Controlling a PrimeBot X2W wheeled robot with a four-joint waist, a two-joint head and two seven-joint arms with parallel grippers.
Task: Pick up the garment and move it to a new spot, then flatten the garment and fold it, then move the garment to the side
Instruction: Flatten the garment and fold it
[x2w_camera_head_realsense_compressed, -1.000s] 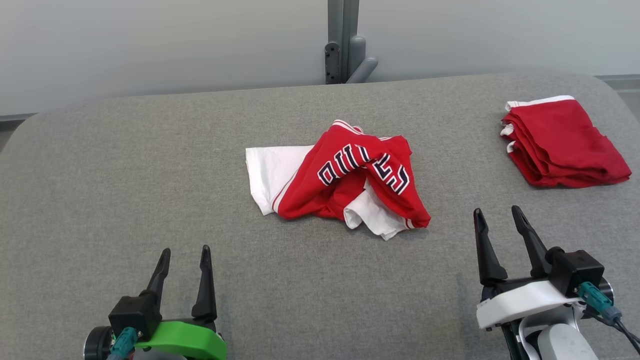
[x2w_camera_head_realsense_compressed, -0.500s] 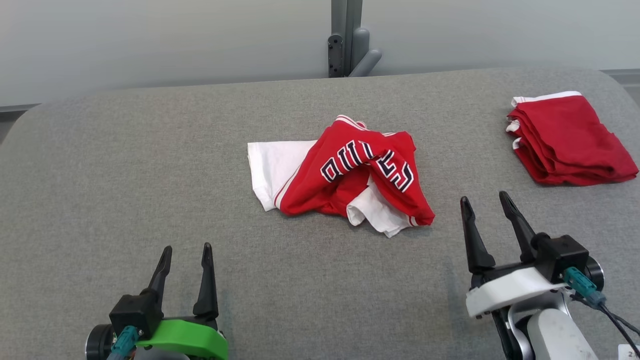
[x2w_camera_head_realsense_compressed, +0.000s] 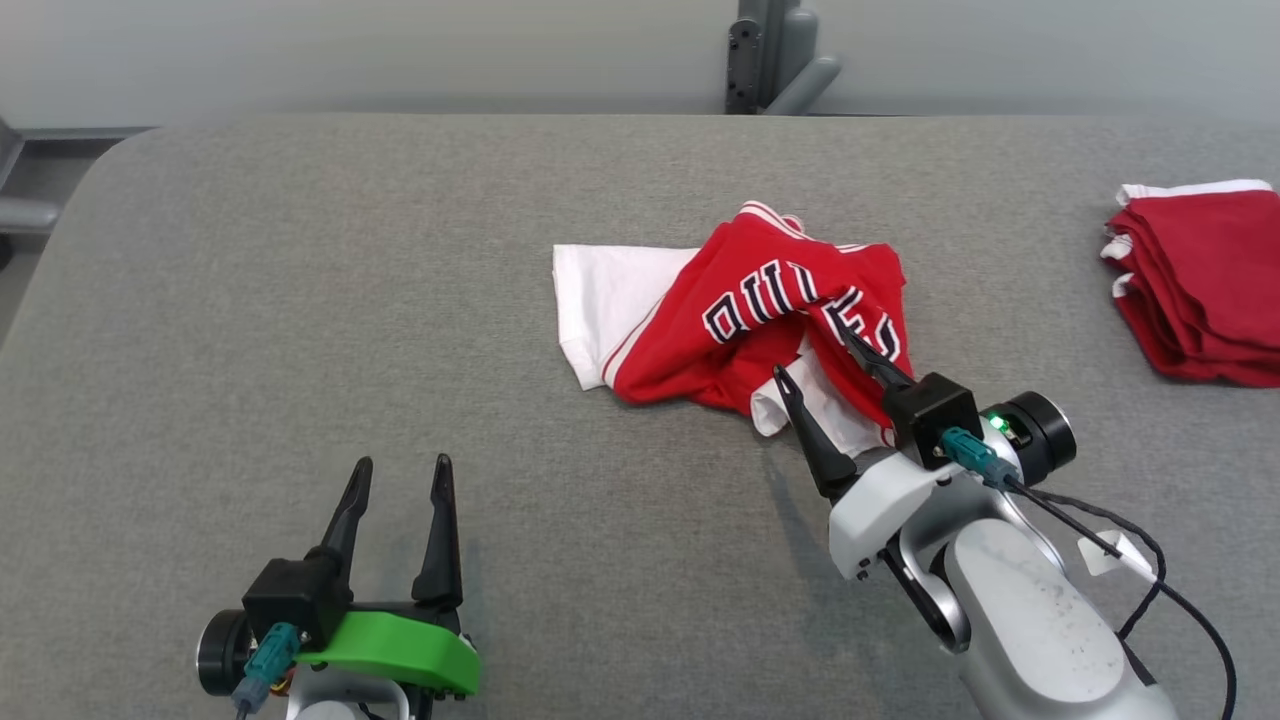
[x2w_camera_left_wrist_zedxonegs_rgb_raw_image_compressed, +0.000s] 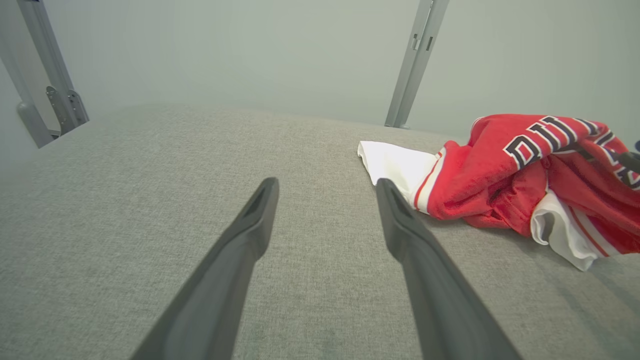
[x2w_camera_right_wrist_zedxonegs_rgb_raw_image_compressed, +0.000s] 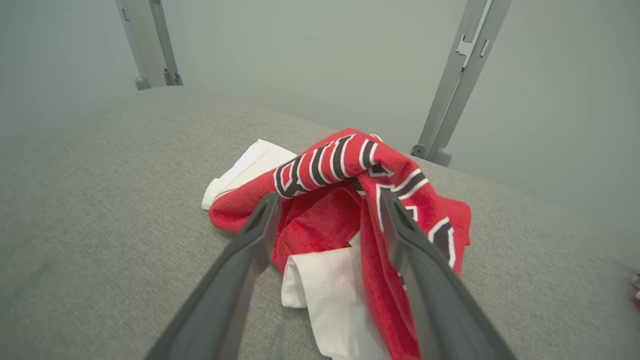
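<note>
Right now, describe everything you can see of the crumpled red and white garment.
The crumpled red and white garment looks like a knit jersey with dark, white-outlined lettering and striped trim. It lies bunched on the grey fabric-covered table, a white panel spread leftward. The open right hand straddles its near edge.

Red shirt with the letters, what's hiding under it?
White cloth pokes out from under the red shirt at two edges, lying on the grey table. Whatever lies beneath the bunched-up middle is covered, so I cannot tell.

text: dark white-edged block letters | on: garment (x2w_camera_head_realsense_compressed: 700, 345) | crumpled, word unreadable
</note>
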